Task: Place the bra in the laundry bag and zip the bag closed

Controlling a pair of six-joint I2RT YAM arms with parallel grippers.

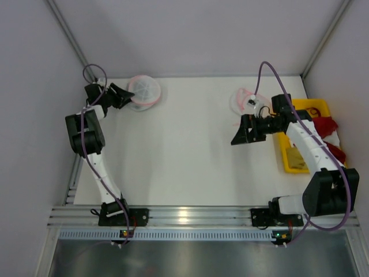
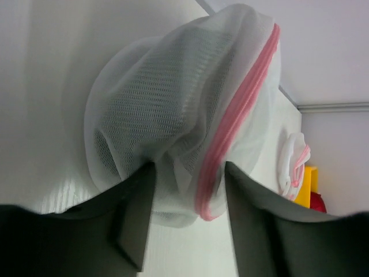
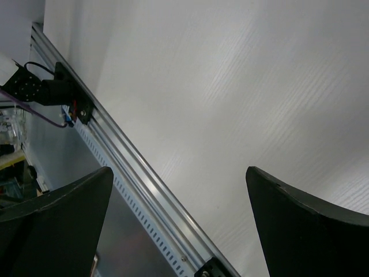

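Observation:
The laundry bag [image 1: 144, 90], white mesh with pink zip trim [image 2: 236, 115], lies at the table's far left and fills the left wrist view [image 2: 173, 104]. It bulges, and a grey mass shows dimly through the mesh; I cannot tell whether that is the bra. No black bra shows in the open. My left gripper [image 1: 125, 97] is open, its fingers either side of the bag's near edge [image 2: 189, 173]. My right gripper [image 1: 237, 135] is wide open and empty above bare table right of centre, also in the right wrist view [image 3: 179, 179].
A second mesh bag [image 1: 243, 101] lies at the far right, small in the left wrist view [image 2: 293, 161]. A yellow bin [image 1: 297, 158] with red garments [image 1: 326, 128] stands at the right edge. The metal rail [image 3: 144, 173] runs along the table's near edge.

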